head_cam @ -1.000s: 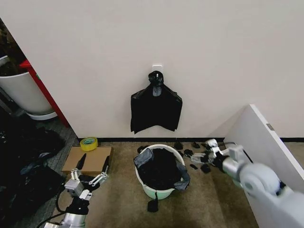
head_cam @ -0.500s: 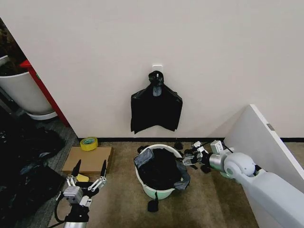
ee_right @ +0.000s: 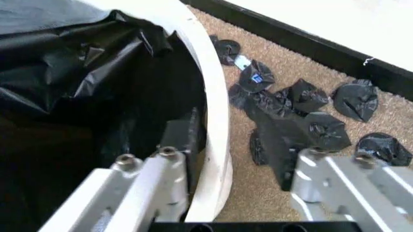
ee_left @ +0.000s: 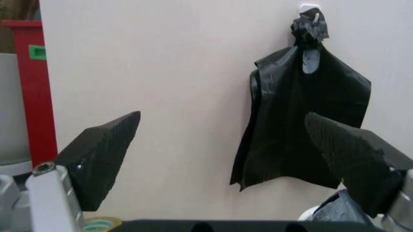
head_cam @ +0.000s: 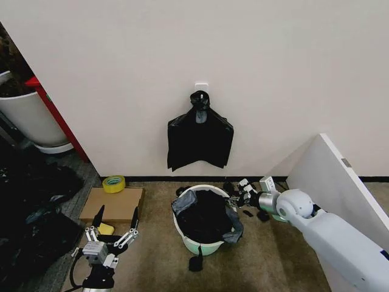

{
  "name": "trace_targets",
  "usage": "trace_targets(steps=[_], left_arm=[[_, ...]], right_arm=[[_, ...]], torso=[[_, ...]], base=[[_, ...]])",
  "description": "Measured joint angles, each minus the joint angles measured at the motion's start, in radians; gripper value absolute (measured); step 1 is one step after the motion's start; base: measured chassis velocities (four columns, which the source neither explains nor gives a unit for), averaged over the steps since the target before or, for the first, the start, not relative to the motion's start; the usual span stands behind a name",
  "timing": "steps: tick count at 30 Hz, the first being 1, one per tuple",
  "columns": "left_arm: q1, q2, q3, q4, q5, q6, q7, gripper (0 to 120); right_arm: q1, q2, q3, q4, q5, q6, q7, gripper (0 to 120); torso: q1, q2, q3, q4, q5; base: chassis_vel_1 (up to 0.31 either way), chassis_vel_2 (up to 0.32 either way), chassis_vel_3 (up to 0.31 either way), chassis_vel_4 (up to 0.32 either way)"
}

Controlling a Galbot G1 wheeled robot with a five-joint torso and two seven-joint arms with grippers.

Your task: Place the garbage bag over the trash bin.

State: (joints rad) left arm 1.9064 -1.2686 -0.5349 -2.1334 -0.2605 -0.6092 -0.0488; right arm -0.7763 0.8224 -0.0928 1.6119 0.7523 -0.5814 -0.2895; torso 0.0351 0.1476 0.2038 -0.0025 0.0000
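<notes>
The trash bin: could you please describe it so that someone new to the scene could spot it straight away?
Find the flat black bundle hanging on the white wall; on the carpet directly below stands the trash bin, a round cream-white bucket with a pale green base. Unlike the larger white tub far to the left, it has the glossy black garbage bag inside and the right gripper at its rim.

Office-like test corner: bare wall (head_cam: 273,73), carpet (head_cam: 152,261), cardboard (head_cam: 118,204), tape roll (head_cam: 113,184).
</notes>
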Motion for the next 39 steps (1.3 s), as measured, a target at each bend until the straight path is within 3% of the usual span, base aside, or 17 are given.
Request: trace_targets(steps=[1,2,8,15,21,26,27,32,39], left_arm=[[0.000,0.000,0.000,0.000,-0.001,0.000,0.000,100],[0.004,-0.001,-0.001,0.000,-0.006,-0.002,0.000,100],[0.006,-0.005,0.003,0.001,-0.013,-0.003,-0.002,100],[0.004,-0.005,0.004,-0.001,-0.019,-0.003,-0.008,100],[0.003,-0.005,0.002,-0.005,-0.037,-0.002,-0.013,100],[-0.016,0.003,0.012,-0.005,-0.047,0.010,-0.017,100],[-0.016,0.003,0.012,-0.005,-0.047,0.010,-0.017,100],[-0.028,0.010,0.028,-0.005,-0.047,0.018,-0.018,100],[-0.027,0.026,0.035,-0.006,-0.045,0.021,-0.019,100]], right_arm=[[0.001,0.001,-0.002,-0.002,-0.001,0.000,0.000,30],[0.004,0.003,-0.007,-0.006,-0.001,0.000,0.001,20],[0.001,0.009,-0.011,-0.007,0.000,-0.002,0.008,4],[-0.033,0.014,0.014,0.020,0.043,-0.011,0.069,1],[-0.129,0.017,0.079,0.130,0.174,-0.024,0.312,1],[-0.217,0.074,0.122,0.293,0.352,0.009,0.797,1],[-0.217,0.074,0.122,0.293,0.352,0.009,0.797,1],[-0.296,0.153,0.141,0.406,0.423,0.118,1.097,1],[-0.380,0.236,0.139,0.465,0.397,0.258,1.218,1]], torso=[[0.000,0.000,0.000,0.0000,0.0000],[0.000,0.000,0.000,0.0000,-0.0001],[0.000,0.000,0.000,0.0000,-0.0001],[0.000,0.000,0.000,0.0001,0.0000],[0.000,0.000,0.000,-0.0002,-0.0001],[0.000,0.000,0.000,-0.0001,-0.0003],[0.000,0.000,0.000,-0.0001,-0.0003],[0.000,0.000,0.000,-0.0001,-0.0002],[0.000,0.000,0.000,-0.0001,-0.0002]], base=[[0.000,0.000,0.000,0.000],[0.000,0.000,0.000,0.000],[0.000,0.000,0.000,0.000],[0.000,0.000,0.000,0.000],[0.000,0.000,0.000,0.000],[0.000,0.000,0.000,0.000],[0.000,0.000,0.000,0.000],[0.000,0.000,0.000,0.000],[0.000,0.000,0.000,0.000]])
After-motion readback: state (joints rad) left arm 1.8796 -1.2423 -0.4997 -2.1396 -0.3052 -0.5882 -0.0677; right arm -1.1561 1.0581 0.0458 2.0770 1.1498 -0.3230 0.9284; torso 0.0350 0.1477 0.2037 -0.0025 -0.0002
